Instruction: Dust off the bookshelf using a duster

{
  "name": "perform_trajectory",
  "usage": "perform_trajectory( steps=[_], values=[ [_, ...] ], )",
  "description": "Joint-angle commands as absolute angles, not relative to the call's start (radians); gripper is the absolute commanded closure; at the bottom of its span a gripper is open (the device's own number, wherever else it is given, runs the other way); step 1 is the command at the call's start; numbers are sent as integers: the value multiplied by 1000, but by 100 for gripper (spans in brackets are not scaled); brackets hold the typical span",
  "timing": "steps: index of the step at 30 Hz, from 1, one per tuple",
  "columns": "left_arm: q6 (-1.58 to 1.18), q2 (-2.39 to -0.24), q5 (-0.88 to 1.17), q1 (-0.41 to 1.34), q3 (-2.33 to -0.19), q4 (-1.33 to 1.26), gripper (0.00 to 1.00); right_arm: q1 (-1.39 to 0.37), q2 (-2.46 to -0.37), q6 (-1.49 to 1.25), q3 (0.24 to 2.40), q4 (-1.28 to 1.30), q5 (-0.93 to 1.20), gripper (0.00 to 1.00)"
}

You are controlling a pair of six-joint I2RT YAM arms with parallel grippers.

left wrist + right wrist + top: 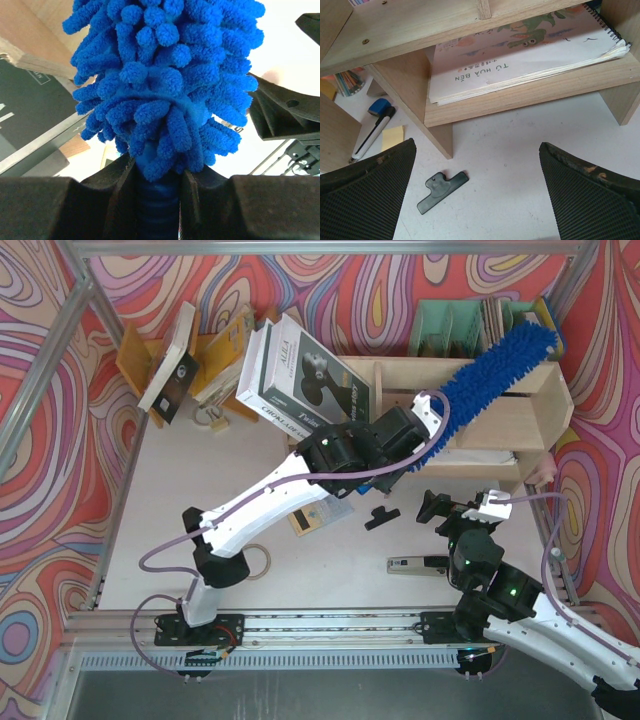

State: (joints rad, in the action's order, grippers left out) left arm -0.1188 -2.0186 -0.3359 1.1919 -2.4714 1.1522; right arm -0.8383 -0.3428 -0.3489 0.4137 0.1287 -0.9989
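The bright blue fluffy duster [497, 373] lies slanted across the top of the light plywood bookshelf [530, 420] at the back right. My left gripper [418, 440] is shut on its ribbed blue handle at the shelf's front left. In the left wrist view the handle sits clamped between my fingers [120, 200] and the shaggy duster head [165, 75] fills the frame above my left gripper [157, 175]. My right gripper [447, 508] is open and empty, well above the table in front of the shelf. In its own view my right gripper [477, 175] faces the bookshelf's lower level [530, 92], where a spiral-bound book [520, 55] lies flat.
A black clip [441, 190] lies on the table near the shelf leg; it also shows in the top view [382, 516]. A marker [372, 132] and a yellow note [393, 136] lie left of it. Books [300, 375] lean at the back; a green organizer [450, 328] stands behind the shelf. A stapler [418, 564] lies near my right arm.
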Motion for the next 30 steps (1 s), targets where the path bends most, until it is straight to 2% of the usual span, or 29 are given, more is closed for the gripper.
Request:
perform_trajectory(
  steps=[1, 16, 30],
  values=[
    [-138, -2029, -254, 1198, -2519, 1125, 100, -839, -341, -362, 429, 133, -1030, 1],
    [-68, -2013, -201, 1296, -2508, 1086, 100, -839, -337, -367, 430, 137, -1034, 1],
    [-181, -1851, -516, 1273, -2355, 993, 100, -839, -333, -371, 430, 144, -1035, 1]
  ],
)
